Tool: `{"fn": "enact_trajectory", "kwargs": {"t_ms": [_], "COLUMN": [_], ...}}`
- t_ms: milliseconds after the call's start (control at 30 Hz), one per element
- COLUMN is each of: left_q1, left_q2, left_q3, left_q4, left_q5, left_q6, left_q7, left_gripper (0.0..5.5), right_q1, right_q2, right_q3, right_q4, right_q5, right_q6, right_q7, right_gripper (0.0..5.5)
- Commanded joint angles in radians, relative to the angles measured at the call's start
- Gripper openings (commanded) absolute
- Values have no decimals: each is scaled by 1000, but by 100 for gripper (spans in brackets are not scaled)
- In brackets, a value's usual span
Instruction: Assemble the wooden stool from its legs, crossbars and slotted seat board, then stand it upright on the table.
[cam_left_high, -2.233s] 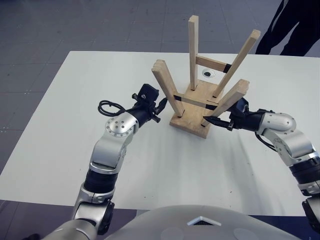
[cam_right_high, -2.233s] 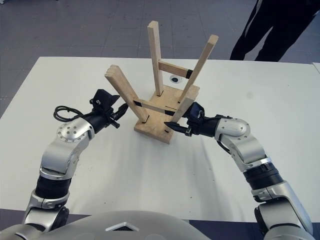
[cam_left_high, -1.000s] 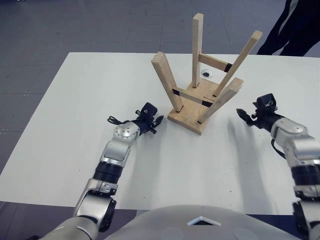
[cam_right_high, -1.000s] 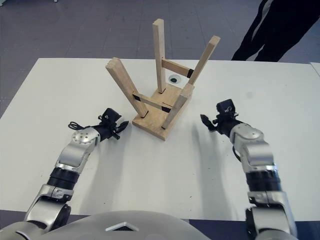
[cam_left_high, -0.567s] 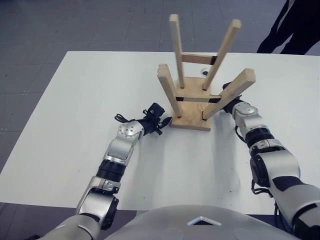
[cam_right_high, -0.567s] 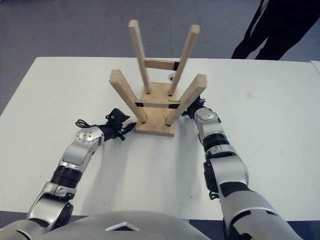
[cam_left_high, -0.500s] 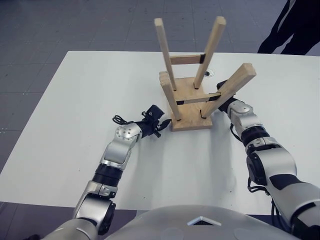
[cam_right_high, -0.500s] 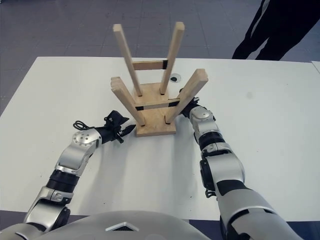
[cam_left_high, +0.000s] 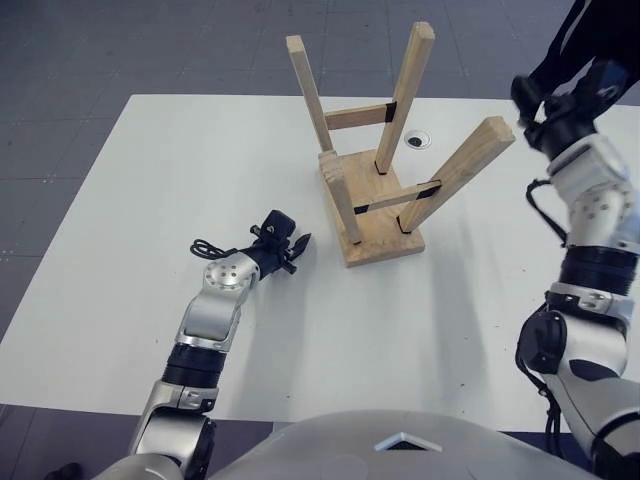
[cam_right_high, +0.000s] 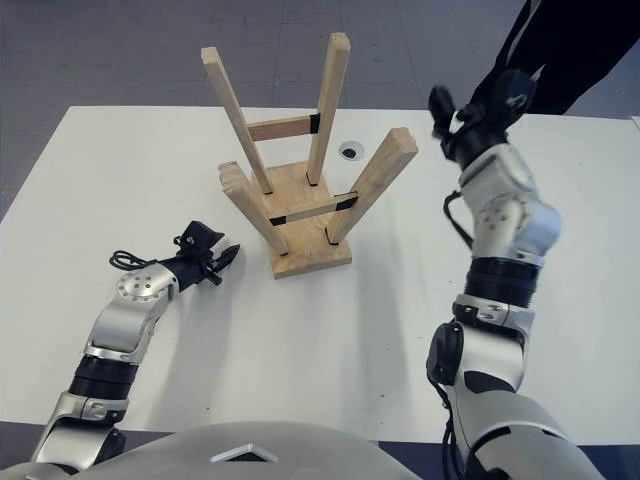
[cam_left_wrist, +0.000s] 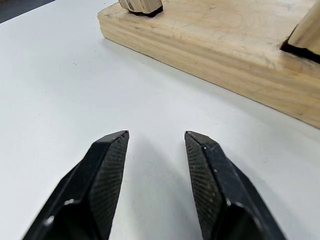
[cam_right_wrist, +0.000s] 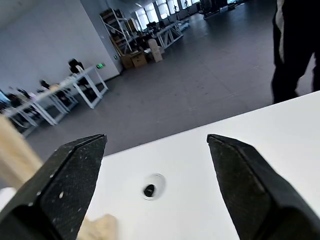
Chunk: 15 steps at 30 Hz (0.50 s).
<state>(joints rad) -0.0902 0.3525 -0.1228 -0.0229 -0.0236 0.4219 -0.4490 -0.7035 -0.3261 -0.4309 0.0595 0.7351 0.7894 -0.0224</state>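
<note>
The wooden stool stands upside down on the white table (cam_left_high: 150, 180), its seat board (cam_left_high: 385, 240) flat on the surface. Four legs (cam_left_high: 306, 90) point upward and splay outward. Crossbars (cam_left_high: 355, 117) with black-banded ends join them. My left gripper (cam_left_high: 298, 243) lies low on the table just left of the seat board, open and empty, a short gap from the board's edge (cam_left_wrist: 225, 47). My right gripper (cam_right_high: 445, 112) is raised in the air to the right of the stool, beyond the leaning right leg (cam_right_high: 370, 185). It is open and holds nothing.
A small round cable hole (cam_left_high: 417, 142) sits in the table behind the stool, also seen as the hole (cam_right_wrist: 149, 190) from the right wrist. Bare table stretches in front of the stool and to both sides. The table's far edge lies just behind the stool.
The stool has turned on the table. My right arm has left the stool's right side and risen high to the right. The left gripper has drawn back slightly to the left.
</note>
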Motion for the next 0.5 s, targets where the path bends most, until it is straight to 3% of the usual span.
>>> {"fn": "enact_trajectory", "kwargs": {"t_ms": [33,133,267,500], "left_q1": [16,12,9,23], "left_q2": [-6,-9,-2,-2], "left_q3": [21,19,20,12], "left_q4": [-27,-26,-50,-68], "left_q5": [1,2,2,0], "left_q6": [1,0,7,15], "left_q7": [28,33,32,24], "left_gripper": [209,209,209,209], "right_q1": [-160,-144,64,36], "right_q2": [5,-31,-105,-19], "right_q3": [-118,-62,149,200], "right_q4": [-231,-328,-491,-461], "right_q5": [371,449,295,178], "right_q6": [259,328,301,102], "right_q7": [-228,-250,-121,-36], "right_gripper": [371,371,371,371]}}
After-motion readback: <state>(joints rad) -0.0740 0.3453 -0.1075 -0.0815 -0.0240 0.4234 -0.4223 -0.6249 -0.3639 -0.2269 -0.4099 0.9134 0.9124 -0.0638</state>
